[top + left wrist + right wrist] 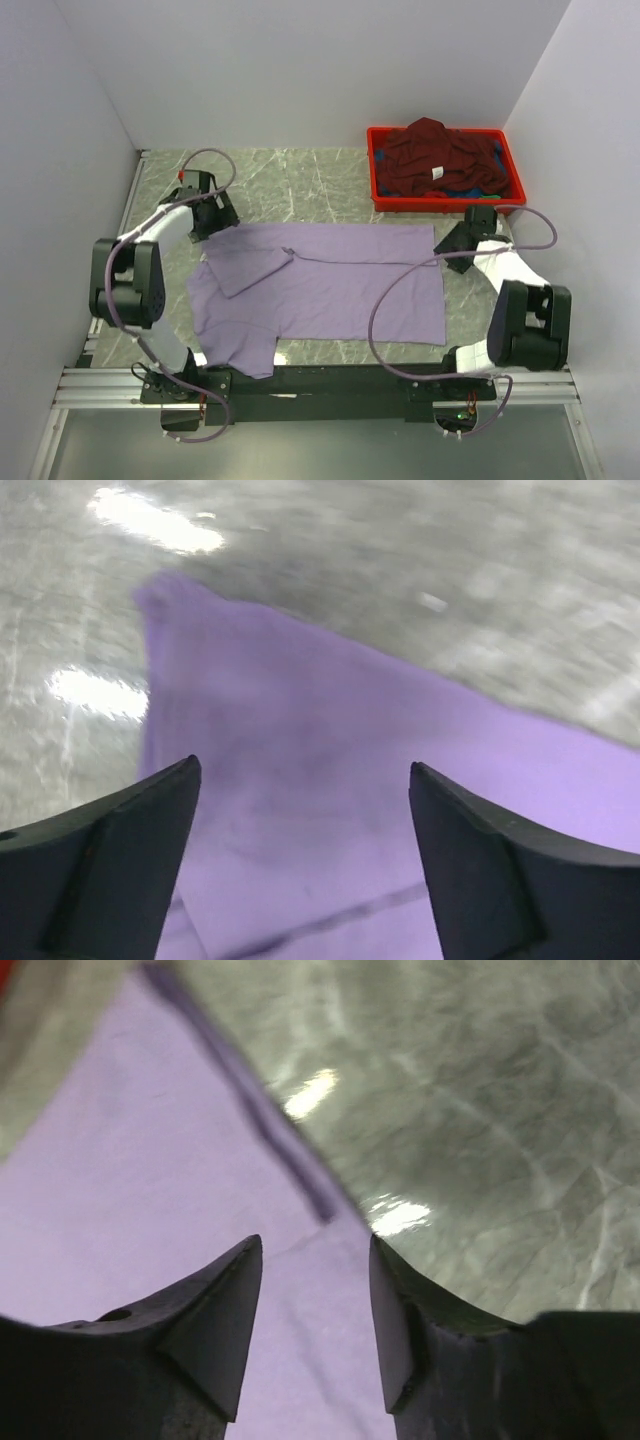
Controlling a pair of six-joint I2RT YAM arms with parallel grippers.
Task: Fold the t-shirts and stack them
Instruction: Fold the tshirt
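A light purple t-shirt [330,290] lies spread flat on the marble bench [300,175], its collar end toward the left arm and its hem toward the right. One sleeve [250,268] is folded inward over the chest. The other sleeve [250,352] sticks out toward the near rail of the bench.

The left fingers [213,214] hang over the far left corner of the shirt. In the left wrist view they stand wide apart [120,865] with nothing between them. The purple cloth [330,810] fills the space below, and one corner of it points out onto bare stone. Whether the tips touch the cloth cannot be told.

The right fingers [456,244] sit at the far right corner of the shirt, by the hem. The right wrist view shows them [215,1310] apart with a narrower gap, holding nothing. The hem edge [270,1125] runs diagonally ahead of them, between purple cloth and bench.

A red crate [372,170] stands at the far right of the bench, just beyond the right arm. It holds a crumpled maroon t-shirt [425,150] with a small white label [437,173]. Bits of blue cloth [468,186] show beneath it.
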